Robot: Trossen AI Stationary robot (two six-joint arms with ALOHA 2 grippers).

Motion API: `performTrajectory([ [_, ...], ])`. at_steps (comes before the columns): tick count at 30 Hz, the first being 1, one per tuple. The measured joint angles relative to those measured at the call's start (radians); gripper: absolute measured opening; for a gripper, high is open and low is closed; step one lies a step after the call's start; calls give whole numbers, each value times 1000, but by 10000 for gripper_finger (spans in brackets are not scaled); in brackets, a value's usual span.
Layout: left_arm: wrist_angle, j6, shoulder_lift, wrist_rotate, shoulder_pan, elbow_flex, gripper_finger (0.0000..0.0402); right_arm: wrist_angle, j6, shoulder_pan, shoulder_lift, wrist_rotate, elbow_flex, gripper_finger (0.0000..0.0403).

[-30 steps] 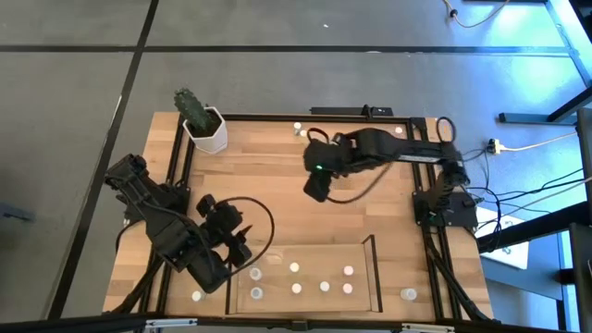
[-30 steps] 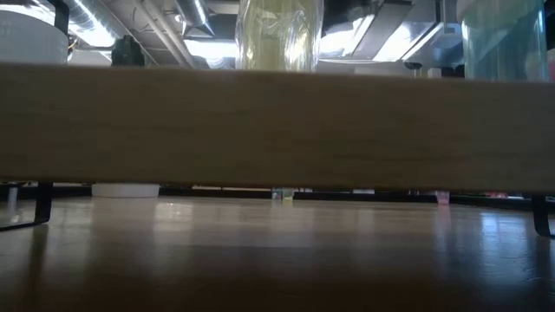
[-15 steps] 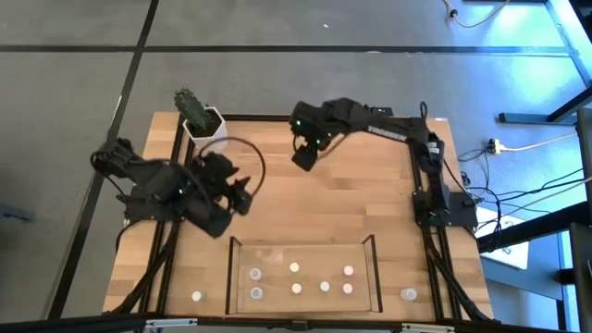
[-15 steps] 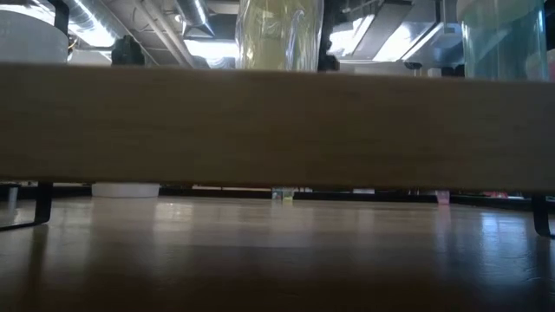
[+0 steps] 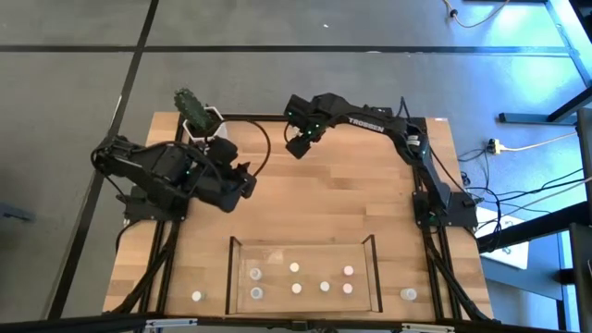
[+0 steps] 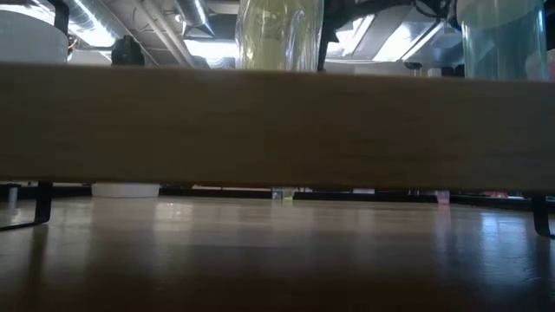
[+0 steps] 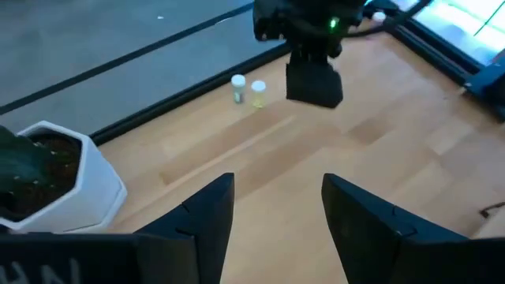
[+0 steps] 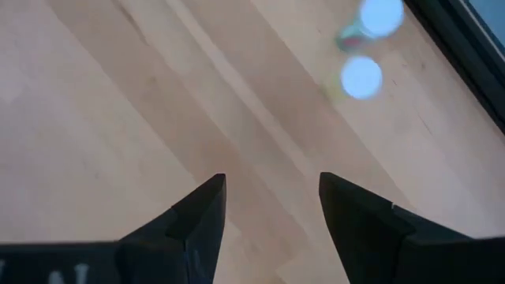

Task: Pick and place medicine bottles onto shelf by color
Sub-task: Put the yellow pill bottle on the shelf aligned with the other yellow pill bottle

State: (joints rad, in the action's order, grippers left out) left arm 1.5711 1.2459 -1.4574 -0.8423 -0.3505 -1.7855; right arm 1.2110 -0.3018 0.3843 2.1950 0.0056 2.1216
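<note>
A: Count from the left, please.

B: One cactus pot [image 5: 203, 125] at the far left corner of the desk [image 5: 305, 199]. One medicine bottle [image 5: 196, 297] alone near the left edge, outside the shelf [image 5: 303, 274]. Seven bottles inside the shelf: two on its left side [image 5: 254, 275], then five more to the right, the rightmost pair pinkish [image 5: 349, 271]. One bottle [image 5: 409, 294] sits right of the shelf. Two more [image 7: 248, 90] stand together at the far edge.

A: And the arms?

B: The left end effector [image 5: 242, 185] hangs over the left-centre of the desk, fingers spread, holding nothing. The right end effector [image 5: 298, 145] is at the far edge just beside that far pair, also open and empty.

A: Changes?

B: A second ago the left end effector was down by the shelf's left wall; it has since swung up and away. The right one moved from mid-desk toward the far pair.
</note>
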Motion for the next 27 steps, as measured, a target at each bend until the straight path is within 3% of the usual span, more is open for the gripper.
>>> performTrajectory([
  [6, 0, -83, 2, 38, 27, 0, 186, -112, -25, 1, 28, 7, 0, 207],
  [14, 0, -154, 2, 45, 32, 0, 186, -105, -35, 1, 36, 157, 0, 207],
  [27, 0, -160, 2, 44, 31, 0, 186, -125, -61, 20, 72, 170, -1, 207],
])
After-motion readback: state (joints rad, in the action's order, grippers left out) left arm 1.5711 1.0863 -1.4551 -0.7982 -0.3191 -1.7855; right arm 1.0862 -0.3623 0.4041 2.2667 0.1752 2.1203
